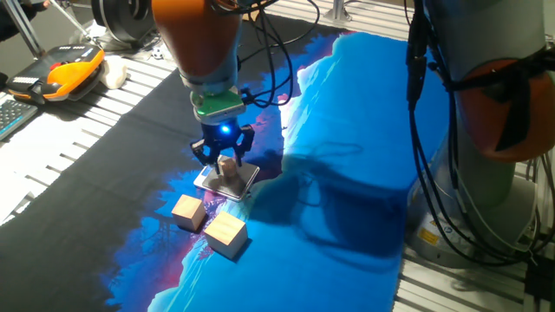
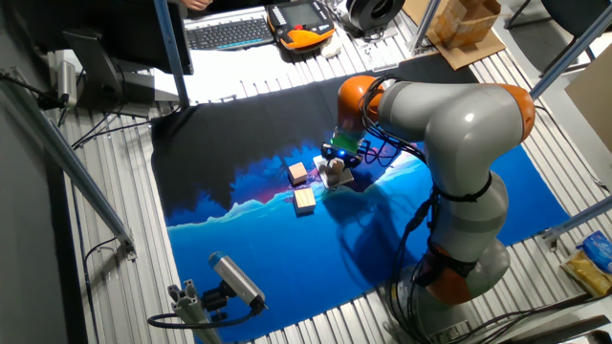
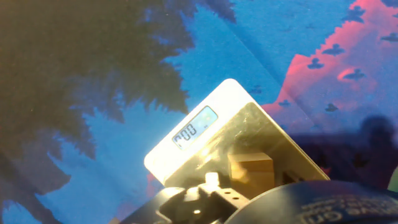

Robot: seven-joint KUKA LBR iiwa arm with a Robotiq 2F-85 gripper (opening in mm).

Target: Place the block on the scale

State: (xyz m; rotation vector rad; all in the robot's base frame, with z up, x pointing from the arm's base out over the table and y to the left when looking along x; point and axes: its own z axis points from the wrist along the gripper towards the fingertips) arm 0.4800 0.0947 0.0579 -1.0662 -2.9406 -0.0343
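Fingers (image 1: pixel 225 156) straddle the block (image 1: pixel 229 166), which sits on the scale (image 1: pixel 247 176); whether they clamp it I cannot tell (too dark). Lifting while clamped would drag it off.

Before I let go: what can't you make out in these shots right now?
- Claw open or shut on the block: too small in both fixed views; fingers cut off in hand view.
- Block base touching the scale: hidden by the hand's housing.
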